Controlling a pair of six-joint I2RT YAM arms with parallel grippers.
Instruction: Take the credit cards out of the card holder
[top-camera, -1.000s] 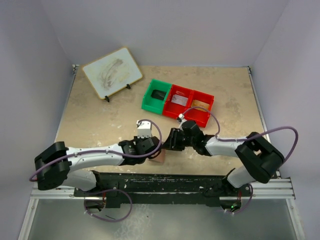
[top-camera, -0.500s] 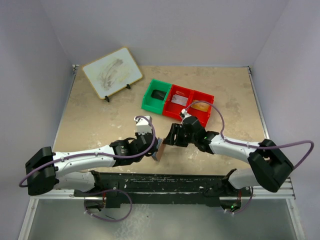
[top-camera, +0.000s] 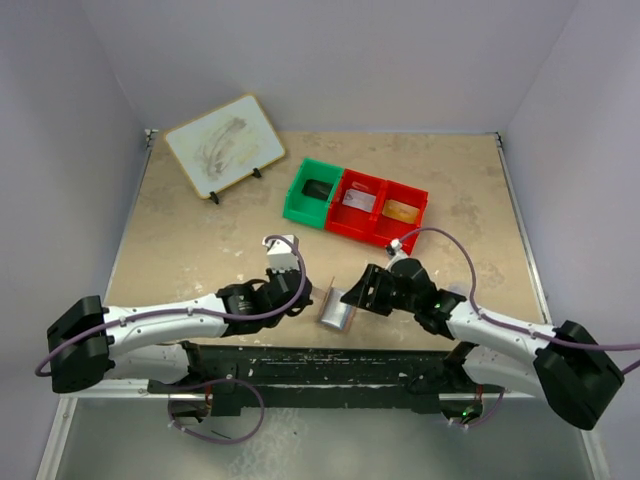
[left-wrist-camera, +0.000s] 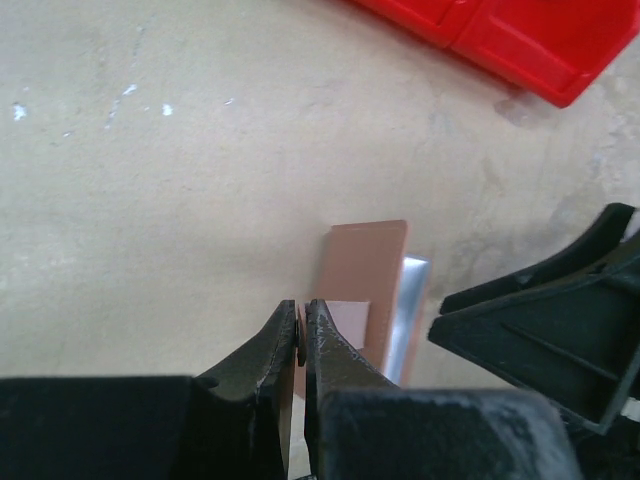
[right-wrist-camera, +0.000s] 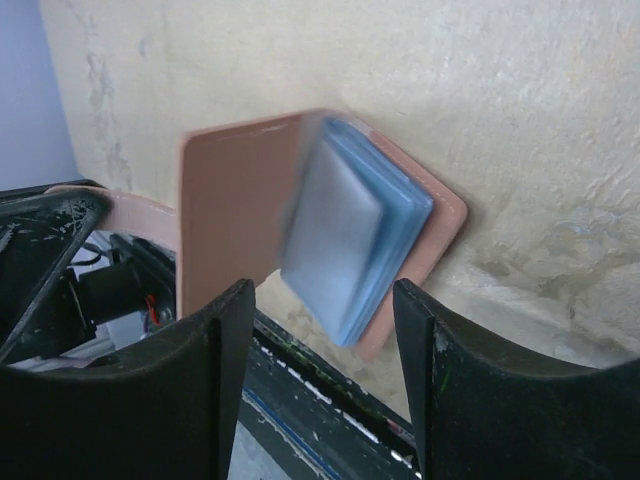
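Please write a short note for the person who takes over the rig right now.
Left gripper: shut on one flap of the small tan-pink leather card holder.
Right gripper: open, empty, close to the holder.
Holder: open, pale blue-grey inner panels showing, between the two grippers.
Done: holder opened.
Left to do: draw the cards out; neither gripper has one.

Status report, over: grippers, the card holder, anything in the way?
Left gripper shut on the card holder, pinching its tan flap. Right gripper open before the blue-grey panels, holding nothing. Holder spread open; nothing in the way.
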